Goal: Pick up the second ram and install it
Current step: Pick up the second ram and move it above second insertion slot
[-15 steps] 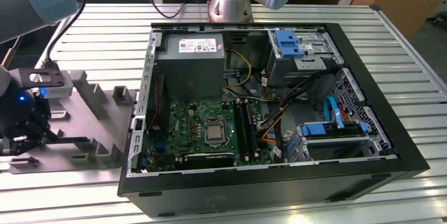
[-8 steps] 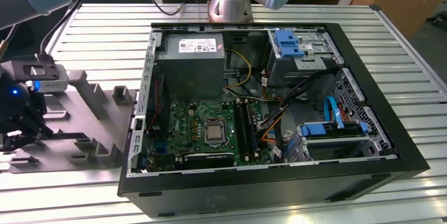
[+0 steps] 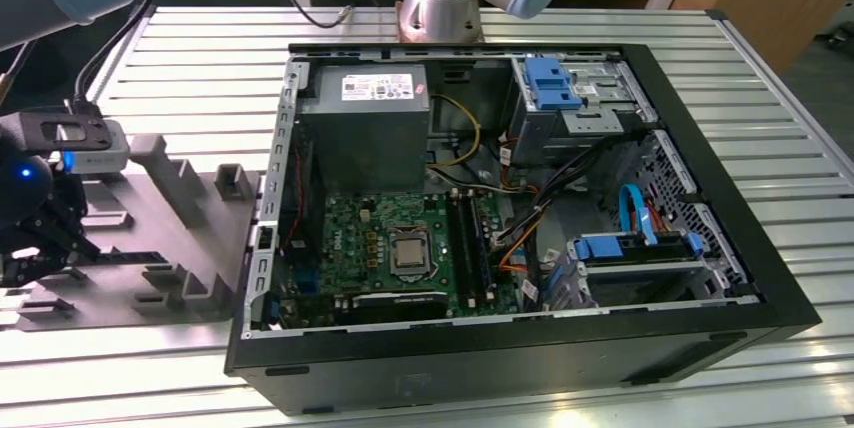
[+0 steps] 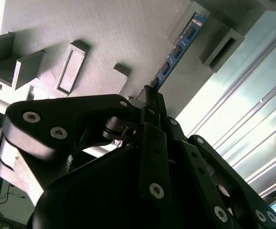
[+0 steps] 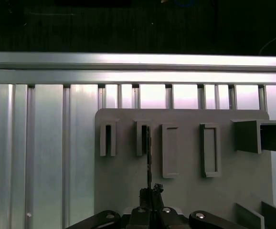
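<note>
Exterior view: reaching out from the arm's base (image 3: 441,3) at the far side of the slatted metal bench (image 3: 187,48), swung across to the exterior view's left and folded downward, with the gripper (image 3: 38,238) low over the grey fixture plate (image 3: 160,248). Beside the plate, toward the exterior view's right, an open computer case (image 3: 787,298) laid on its side, with the green board (image 3: 360,238) and its long black slots (image 3: 470,233) facing up, well apart from the gripper.

Second wrist view: looking down the black linkage of the fingers (image 4: 152,143), drawn together to a narrow point at the gripper (image 4: 149,95) and clenched on the near end of the second ram (image 4: 176,50). Long axis pointing straight away from the fingertips, across the fixture plate (image 4: 104,33) toward a raised slotted block (image 4: 221,40) near the plate's edge, beside the ribbed bench (image 4: 243,109). Broad face turned to the camera, bluish, with a row of dark chips.

First wrist view: second ram (image 5: 149,157) seen edge-on as a thin dark line, standing on its long edge, running from the gripper (image 5: 150,190) into a narrow upright holder (image 5: 143,138) on the fixture plate (image 5: 123,191), parallel to the slats of the bench (image 5: 47,143). Impossible to tell whether lifted clear of the holder or seated in it.
</note>
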Controlling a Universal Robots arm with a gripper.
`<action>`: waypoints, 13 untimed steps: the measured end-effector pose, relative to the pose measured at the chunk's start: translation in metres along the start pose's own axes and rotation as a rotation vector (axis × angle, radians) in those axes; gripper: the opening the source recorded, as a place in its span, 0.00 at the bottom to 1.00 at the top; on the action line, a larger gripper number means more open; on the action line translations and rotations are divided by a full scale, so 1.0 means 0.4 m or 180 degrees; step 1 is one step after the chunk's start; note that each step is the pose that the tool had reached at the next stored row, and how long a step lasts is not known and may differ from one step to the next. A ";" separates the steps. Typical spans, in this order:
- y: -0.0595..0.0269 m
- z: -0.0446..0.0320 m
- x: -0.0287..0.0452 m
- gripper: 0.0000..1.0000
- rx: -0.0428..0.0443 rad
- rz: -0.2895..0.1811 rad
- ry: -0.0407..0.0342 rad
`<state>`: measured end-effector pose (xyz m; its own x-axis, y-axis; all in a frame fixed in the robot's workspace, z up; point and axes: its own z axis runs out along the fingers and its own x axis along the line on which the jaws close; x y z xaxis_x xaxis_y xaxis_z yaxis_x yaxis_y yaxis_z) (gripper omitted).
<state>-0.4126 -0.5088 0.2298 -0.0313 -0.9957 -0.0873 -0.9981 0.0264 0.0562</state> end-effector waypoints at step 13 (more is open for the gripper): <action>0.000 -0.011 -0.001 0.11 -0.0003 0.0000 0.0000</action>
<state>-0.4125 -0.5088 0.2345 -0.0314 -0.9957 -0.0874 -0.9980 0.0265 0.0570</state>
